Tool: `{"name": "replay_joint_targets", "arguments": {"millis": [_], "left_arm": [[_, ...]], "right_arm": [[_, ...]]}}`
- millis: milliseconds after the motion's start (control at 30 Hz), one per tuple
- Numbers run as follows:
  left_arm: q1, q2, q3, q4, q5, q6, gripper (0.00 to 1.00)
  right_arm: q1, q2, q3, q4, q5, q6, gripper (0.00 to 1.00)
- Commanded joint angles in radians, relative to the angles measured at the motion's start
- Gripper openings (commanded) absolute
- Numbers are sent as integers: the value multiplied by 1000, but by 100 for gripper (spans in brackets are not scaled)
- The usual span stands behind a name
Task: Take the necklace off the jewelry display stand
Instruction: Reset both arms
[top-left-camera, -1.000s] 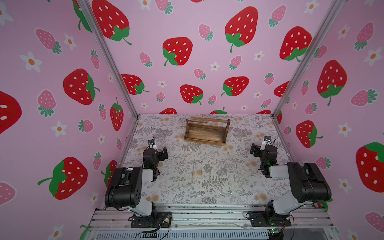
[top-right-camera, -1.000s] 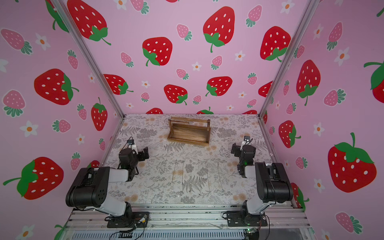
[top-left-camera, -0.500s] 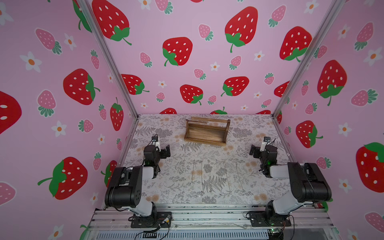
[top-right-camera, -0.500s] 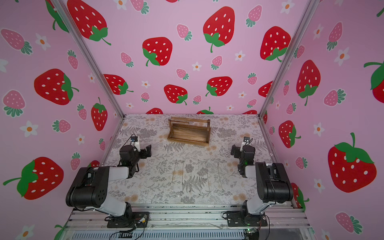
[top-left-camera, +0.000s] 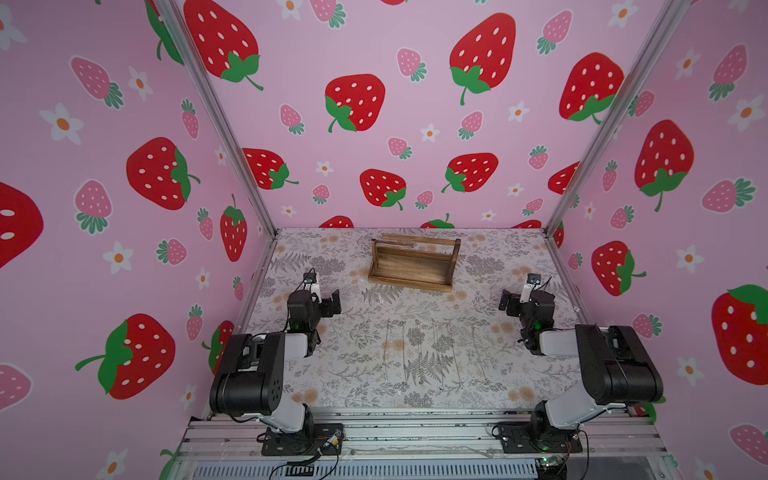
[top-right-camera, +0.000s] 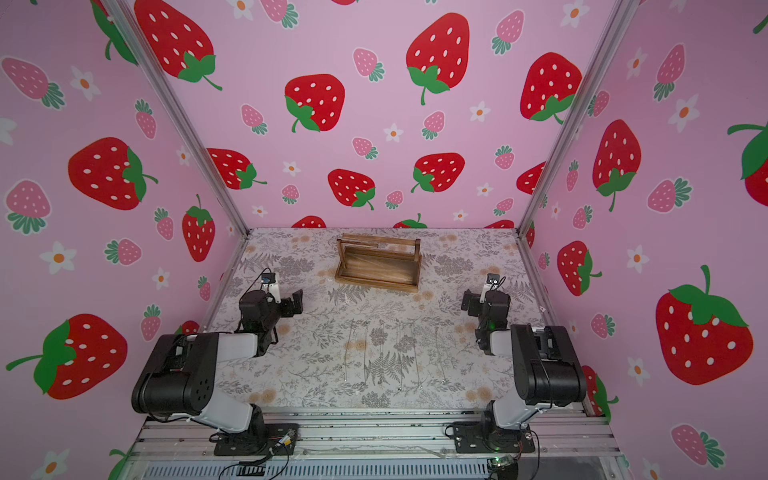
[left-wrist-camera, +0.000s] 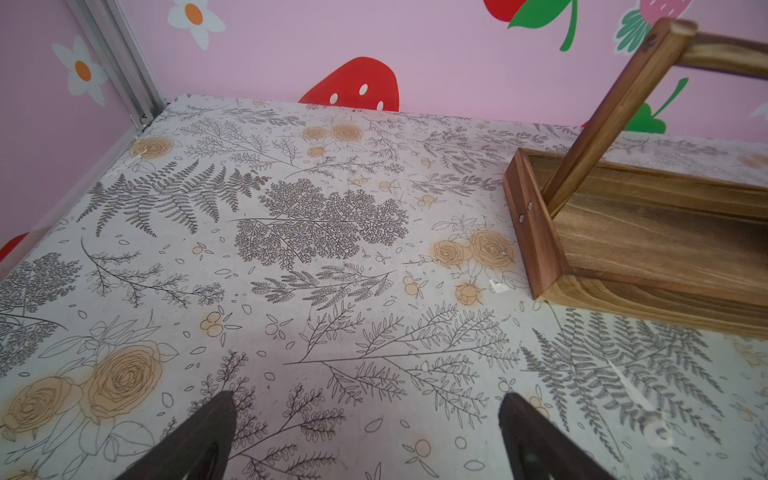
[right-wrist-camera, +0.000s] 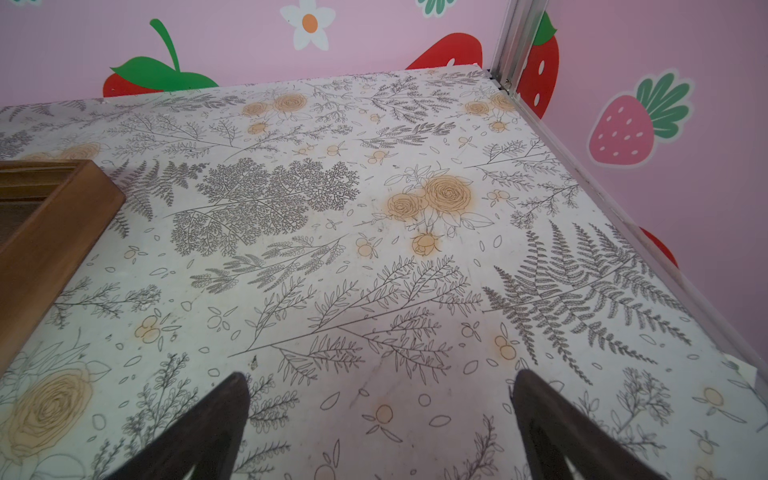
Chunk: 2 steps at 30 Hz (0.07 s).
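- Moved since one second ago: the left gripper (top-left-camera: 333, 302) has lifted slightly and swung a little toward the stand (top-left-camera: 409, 285). The right gripper (top-left-camera: 508, 300) has shifted only marginally inward. The stand has not moved.
- Claw state: both are released, with jaws spread wide and nothing between them. Each wrist view shows only bare table (top-left-camera: 357, 374) between the fingertips of the left gripper (left-wrist-camera: 365, 399) and the right gripper (right-wrist-camera: 380, 378).
- Stand position: it is upright at the far centre of the table, well apart from both grippers. The left wrist view shows one upright (left-wrist-camera: 602, 120) and a short run of the top bar (left-wrist-camera: 727, 54), both bare in that view.
- Necklace position: it cannot be made out on the stand in any view.
  - A paler strip (top-left-camera: 397, 245) lies along the top bar toward the end nearer the left arm. It is too small to identify as a chain.
  - Thin pale lines (top-left-camera: 434, 353) lie on the table between the arms. Whether they are chains or printed pattern cannot be told.
- Task meaning (judgement): the approach has only begun and nothing is gripped or touched. The left arm appears to lead.
- Next requirement (judgement): close the gap to the top bar and locate the chain there before the jaws close.
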Motion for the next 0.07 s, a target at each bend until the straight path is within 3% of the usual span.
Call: {"name": "replay_joint_targets", "arguments": {"millis": [0, 33], "left_arm": [[-3, -2, 2, -12, 13, 13, 99], [-1, -2, 2, -11, 14, 13, 99]], "right_arm": [[-4, -13, 6, -6, -7, 7, 99], [-4, -11, 5, 1, -6, 9, 99]]}}
